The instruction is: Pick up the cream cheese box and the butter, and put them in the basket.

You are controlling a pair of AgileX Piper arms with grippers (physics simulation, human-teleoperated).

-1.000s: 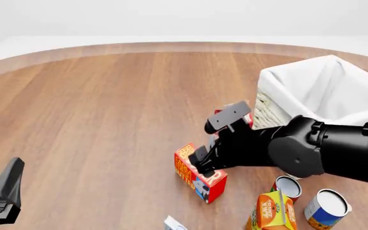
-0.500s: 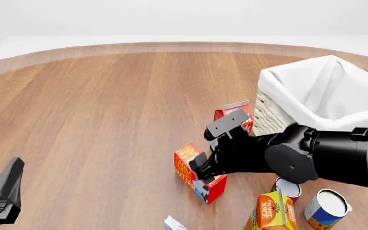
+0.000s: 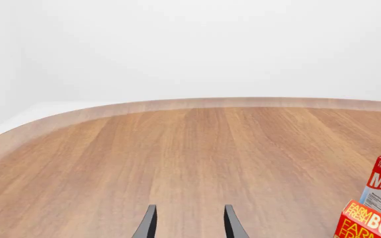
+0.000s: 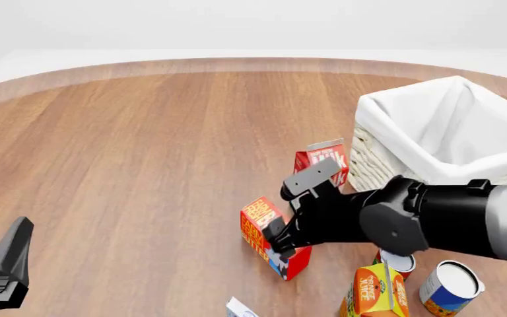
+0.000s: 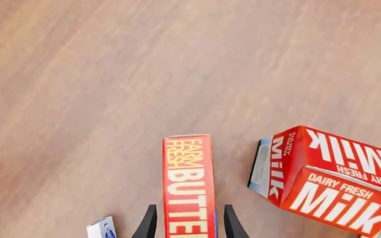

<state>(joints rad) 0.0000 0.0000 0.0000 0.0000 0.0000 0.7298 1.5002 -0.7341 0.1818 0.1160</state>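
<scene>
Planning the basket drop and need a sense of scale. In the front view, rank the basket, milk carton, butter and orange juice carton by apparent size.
Largest to smallest, as seen in the front view:
1. basket, clearly largest.
2. butter, though the right gripper covers part of it.
3. orange juice carton and milk carton: unranked, both partly hidden, and the juice carton sits nearer the camera.

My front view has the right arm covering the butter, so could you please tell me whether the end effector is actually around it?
Observer: Yes. In the right wrist view the butter lies between the fingers of the right end effector, with a slim gap on each side.
Operator: Is the milk carton touching it?
Observer: No. The milk carton stands apart, with wood showing between them.
Operator: And the left side?
Observer: The left end effector is open, with only bare table between its fingers.
</scene>
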